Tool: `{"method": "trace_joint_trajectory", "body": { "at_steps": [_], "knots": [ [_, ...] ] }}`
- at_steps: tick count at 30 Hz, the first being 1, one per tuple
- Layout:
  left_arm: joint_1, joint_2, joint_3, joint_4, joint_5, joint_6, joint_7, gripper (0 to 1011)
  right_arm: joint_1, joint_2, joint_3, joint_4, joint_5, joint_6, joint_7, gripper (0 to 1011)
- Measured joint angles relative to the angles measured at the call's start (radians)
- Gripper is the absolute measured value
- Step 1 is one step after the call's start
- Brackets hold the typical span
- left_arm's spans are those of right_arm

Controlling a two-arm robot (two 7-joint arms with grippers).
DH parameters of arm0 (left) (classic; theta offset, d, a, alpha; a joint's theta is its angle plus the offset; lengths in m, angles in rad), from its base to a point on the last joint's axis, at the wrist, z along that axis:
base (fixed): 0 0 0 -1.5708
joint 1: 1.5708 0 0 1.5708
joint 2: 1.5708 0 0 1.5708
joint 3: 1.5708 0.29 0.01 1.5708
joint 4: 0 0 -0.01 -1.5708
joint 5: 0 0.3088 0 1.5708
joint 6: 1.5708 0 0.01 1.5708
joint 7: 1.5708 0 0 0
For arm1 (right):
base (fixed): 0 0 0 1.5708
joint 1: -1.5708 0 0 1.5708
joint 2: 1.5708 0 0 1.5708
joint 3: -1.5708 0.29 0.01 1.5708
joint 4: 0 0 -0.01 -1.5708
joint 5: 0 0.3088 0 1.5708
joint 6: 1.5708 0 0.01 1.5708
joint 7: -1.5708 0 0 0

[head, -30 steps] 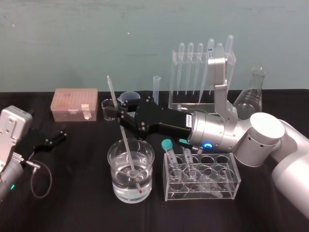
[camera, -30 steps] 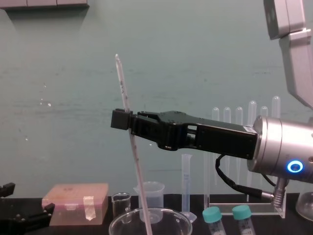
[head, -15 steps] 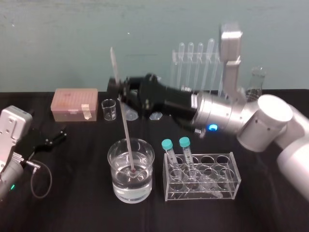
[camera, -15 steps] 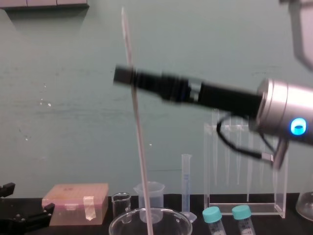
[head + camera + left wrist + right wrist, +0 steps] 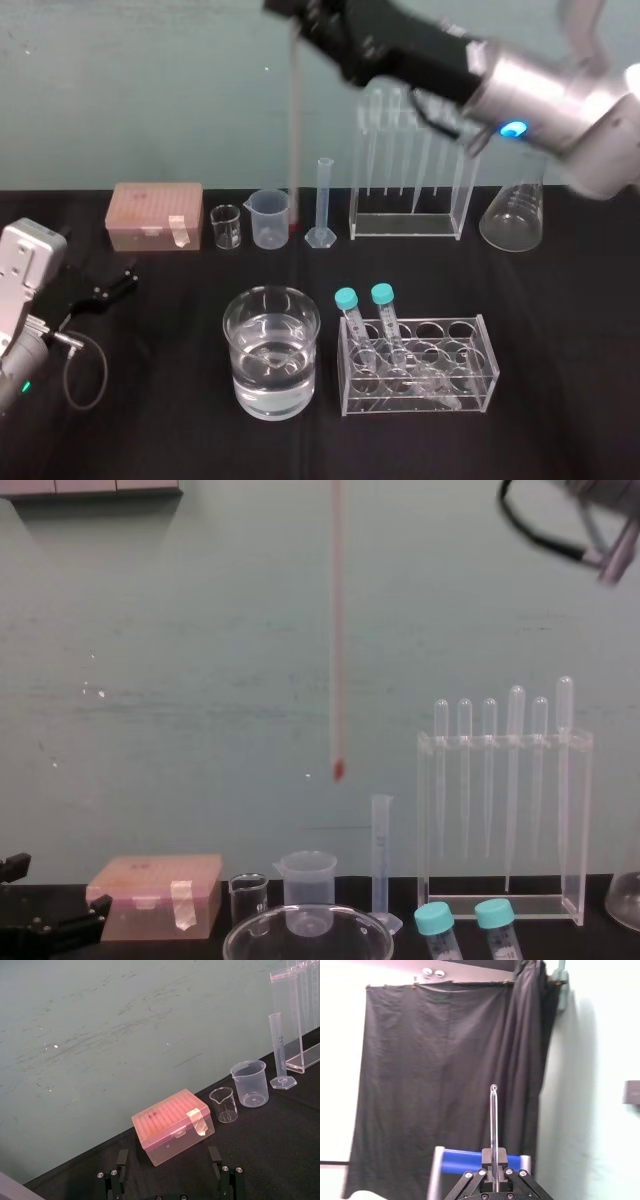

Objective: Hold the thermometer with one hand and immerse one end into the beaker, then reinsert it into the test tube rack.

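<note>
A black cloth [image 5: 150,420] covers the table. At the lower left my left pincer [image 5: 105,288] sits low over it, fingers apart. Nearest the middle stand one wide beaker [image 5: 270,350] of water and, to its right, one low clear stand [image 5: 420,385] with two teal-capped tubes [image 5: 347,318].

Along the cloth's far edge, left to right, I count one pink box [image 5: 157,215], one small glass beaker [image 5: 226,226], one plastic beaker [image 5: 270,218], one measuring cylinder [image 5: 322,200], one tall clear rack [image 5: 408,215] holding six pipettes [image 5: 515,770], and one flask [image 5: 512,215].

Behind is a teal wall [image 5: 120,90]; my wrist view catches a black curtain [image 5: 445,1085].

At the top of the frame my right pincer [image 5: 300,15] is clamped on the one thermometer [image 5: 337,630]. It hangs upright in the air, red bulb down, above the plastic beaker and cylinder.
</note>
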State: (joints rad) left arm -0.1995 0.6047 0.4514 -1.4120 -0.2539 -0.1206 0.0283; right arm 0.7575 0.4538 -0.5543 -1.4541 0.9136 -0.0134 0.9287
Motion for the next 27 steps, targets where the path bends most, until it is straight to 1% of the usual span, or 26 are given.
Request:
{"method": "trace_joint_trajectory", "body": {
  "at_steps": [2, 4, 5, 6, 7, 9, 10, 12, 13, 15, 16, 17, 18, 19, 21, 24, 25, 27],
  "knots": [
    [0.000, 0.000, 0.000, 0.000, 0.000, 0.000, 0.000, 1008, 0.002, 0.019, 0.012, -0.008, 0.000, -0.001, -0.015, 56],
    [0.000, 0.000, 0.000, 0.000, 0.000, 0.000, 0.000, 1008, -0.005, 0.051, 0.031, -0.019, 0.000, -0.002, -0.046, 56],
    [0.000, 0.000, 0.000, 0.000, 0.000, 0.000, 0.000, 1008, -0.018, 0.076, 0.044, -0.028, 0.002, 0.000, -0.070, 56],
    [0.000, 0.000, 0.000, 0.000, 0.000, 0.000, 0.000, 1008, -0.018, 0.076, 0.044, -0.028, 0.002, 0.000, -0.070, 56],
    [0.000, 0.000, 0.000, 0.000, 0.000, 0.000, 0.000, 1008, -0.038, 0.104, 0.059, -0.040, 0.005, 0.002, -0.094, 56],
    [0.000, 0.000, 0.000, 0.000, 0.000, 0.000, 0.000, 1008, -0.064, 0.133, 0.076, -0.053, 0.007, 0.004, -0.123, 56],
    [0.000, 0.000, 0.000, 0.000, 0.000, 0.000, 0.000, 1008, -0.091, 0.159, 0.092, -0.067, 0.011, 0.007, -0.146, 56],
    [0.000, 0.000, 0.000, 0.000, 0.000, 0.000, 0.000, 1008, -0.121, 0.185, 0.109, -0.082, 0.014, 0.010, -0.172, 56],
    [0.000, 0.000, 0.000, 0.000, 0.000, 0.000, 0.000, 1008, -0.148, 0.206, 0.124, -0.097, 0.018, 0.012, -0.191, 56],
    [0.000, 0.000, 0.000, 0.000, 0.000, 0.000, 0.000, 1008, -0.181, 0.226, 0.139, -0.114, 0.023, 0.014, -0.210, 56],
    [0.000, 0.000, 0.000, 0.000, 0.000, 0.000, 0.000, 1008, -0.215, 0.246, 0.153, -0.134, 0.030, 0.016, -0.225, 56],
    [0.000, 0.000, 0.000, 0.000, 0.000, 0.000, 0.000, 1008, -0.230, 0.254, 0.159, -0.143, 0.033, 0.018, -0.232, 56],
    [0.000, 0.000, 0.000, 0.000, 0.000, 0.000, 0.000, 1008, -0.259, 0.267, 0.170, -0.160, 0.040, 0.020, -0.242, 56],
    [0.000, 0.000, 0.000, 0.000, 0.000, 0.000, 0.000, 1008, -0.259, 0.267, 0.170, -0.160, 0.040, 0.020, -0.242, 56],
    [0.000, 0.000, 0.000, 0.000, 0.000, 0.000, 0.000, 1008, -0.308, 0.284, 0.184, -0.186, 0.053, 0.022, -0.250, 56],
    [0.000, 0.000, 0.000, 0.000, 0.000, 0.000, 0.000, 1008, -0.345, 0.296, 0.190, -0.206, 0.058, 0.022, -0.250, 56],
    [0.000, 0.000, 0.000, 0.000, 0.000, 0.000, 0.000, 1008, -0.345, 0.296, 0.190, -0.206, 0.058, 0.022, -0.250, 56],
    [0.000, 0.000, 0.000, 0.000, 0.000, 0.000, 0.000, 1008, -0.366, 0.302, 0.192, -0.214, 0.058, 0.017, -0.249, 56]
  ]
}}
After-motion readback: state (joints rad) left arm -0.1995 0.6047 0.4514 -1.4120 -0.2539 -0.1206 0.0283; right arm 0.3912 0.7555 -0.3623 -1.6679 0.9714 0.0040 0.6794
